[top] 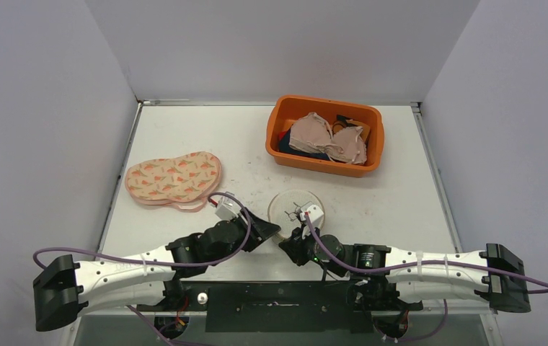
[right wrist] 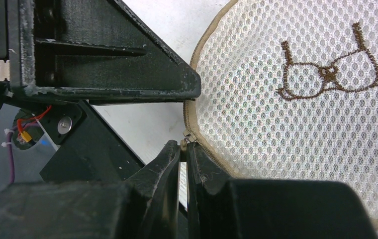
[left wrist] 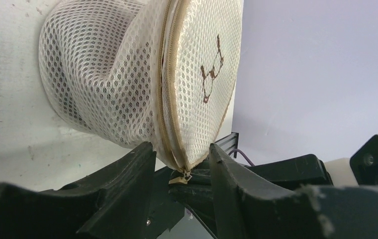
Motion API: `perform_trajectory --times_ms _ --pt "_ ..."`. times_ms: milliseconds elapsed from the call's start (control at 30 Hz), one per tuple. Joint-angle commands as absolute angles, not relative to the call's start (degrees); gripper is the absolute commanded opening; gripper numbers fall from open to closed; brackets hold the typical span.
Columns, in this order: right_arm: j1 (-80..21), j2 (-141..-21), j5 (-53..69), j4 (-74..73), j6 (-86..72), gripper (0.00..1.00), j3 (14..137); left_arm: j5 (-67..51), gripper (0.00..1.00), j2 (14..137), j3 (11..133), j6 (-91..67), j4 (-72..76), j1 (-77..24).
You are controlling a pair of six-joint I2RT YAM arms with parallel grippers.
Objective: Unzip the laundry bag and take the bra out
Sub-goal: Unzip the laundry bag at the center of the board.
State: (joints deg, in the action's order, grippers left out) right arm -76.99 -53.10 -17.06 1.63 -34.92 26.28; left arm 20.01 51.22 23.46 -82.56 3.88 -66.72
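Observation:
The round white mesh laundry bag (top: 294, 207) lies near the table's front, its top face showing a brown embroidered bra outline (right wrist: 331, 74). Its tan zip (left wrist: 164, 99) runs round the rim and looks closed. My left gripper (left wrist: 181, 152) is closing on the bag's near edge (left wrist: 187, 139) between its two fingers. My right gripper (right wrist: 183, 149) is shut on the tan zip pull (right wrist: 182, 144) at the rim. In the top view the left gripper (top: 271, 231) and the right gripper (top: 288, 244) meet at the bag's near edge. No bra is discernible through the mesh.
An orange bin (top: 372, 162) with beige and dark garments stands at the back right. A carrot-patterned padded item (top: 174, 178) lies at the left. White walls enclose the table on three sides.

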Motion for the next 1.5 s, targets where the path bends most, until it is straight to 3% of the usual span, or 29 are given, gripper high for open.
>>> perform_trajectory --times_ms 0,333,533,1000,1467 --pt "-77.52 -52.33 -16.55 4.77 -34.19 0.05 28.23 22.84 0.4 51.79 22.79 -84.03 8.72 -67.11" --pt "-77.53 -52.85 -16.56 4.83 -34.28 0.05 28.48 22.73 0.22 54.87 23.47 -83.42 10.33 -66.98" --pt "-77.56 -51.16 -17.42 2.76 -34.66 0.05 28.1 23.47 0.0 53.01 23.13 -82.92 8.84 -66.14" --pt "-77.54 -45.53 -21.39 -4.63 -37.0 0.05 25.86 21.65 0.0 49.49 21.51 -82.01 7.12 -63.08" --pt "-77.56 -42.94 -22.67 -5.26 -38.79 0.05 23.63 10.46 0.0 50.25 23.61 -73.7 6.27 -53.87"
